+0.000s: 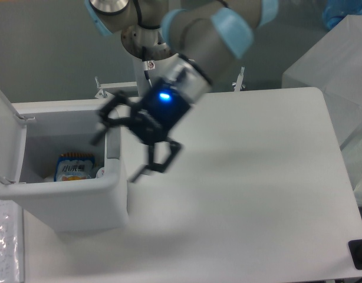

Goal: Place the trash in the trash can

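Observation:
The white trash can point(69, 203) stands at the table's left edge with its lid point(5, 135) swung up on the left. Inside it lies the blue-and-orange snack packet point(75, 168). A small pale bit beside the packet point(100, 172) may be the bottle, mostly hidden by the bin wall. My gripper point(121, 154) is open and empty, blurred by motion, above the bin's right rim and the table beside it.
A translucent white box point(334, 76) stands at the right beyond the table. Metal clamps point(240, 79) sit at the table's far edge. A dark object point(359, 253) is at the bottom right corner.

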Controlling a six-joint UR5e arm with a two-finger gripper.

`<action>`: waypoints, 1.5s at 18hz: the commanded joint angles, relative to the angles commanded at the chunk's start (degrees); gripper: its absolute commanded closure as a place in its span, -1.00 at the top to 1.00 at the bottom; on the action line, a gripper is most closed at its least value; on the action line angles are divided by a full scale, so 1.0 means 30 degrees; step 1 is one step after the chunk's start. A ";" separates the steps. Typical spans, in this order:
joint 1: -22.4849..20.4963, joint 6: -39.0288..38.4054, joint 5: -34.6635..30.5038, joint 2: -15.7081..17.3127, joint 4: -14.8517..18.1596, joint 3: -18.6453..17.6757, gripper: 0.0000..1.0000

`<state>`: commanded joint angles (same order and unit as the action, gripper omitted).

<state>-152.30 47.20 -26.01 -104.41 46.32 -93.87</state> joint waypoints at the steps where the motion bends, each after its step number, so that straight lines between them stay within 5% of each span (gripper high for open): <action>1: -0.0439 0.0029 0.0000 -0.0495 -0.0029 0.0029 1.00; 5: -0.1759 0.0293 -0.2541 -0.1524 -0.0030 0.0175 1.00; 12: -0.1850 0.0410 -0.8719 -0.2550 0.0029 0.0879 1.00; 16: -0.1383 0.2253 -1.2678 -0.2493 0.0321 0.0556 1.00; 27: 0.0259 0.7587 -1.7930 -0.2639 0.1523 -0.0263 1.00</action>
<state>-151.52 69.96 -79.80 -112.32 50.89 -94.66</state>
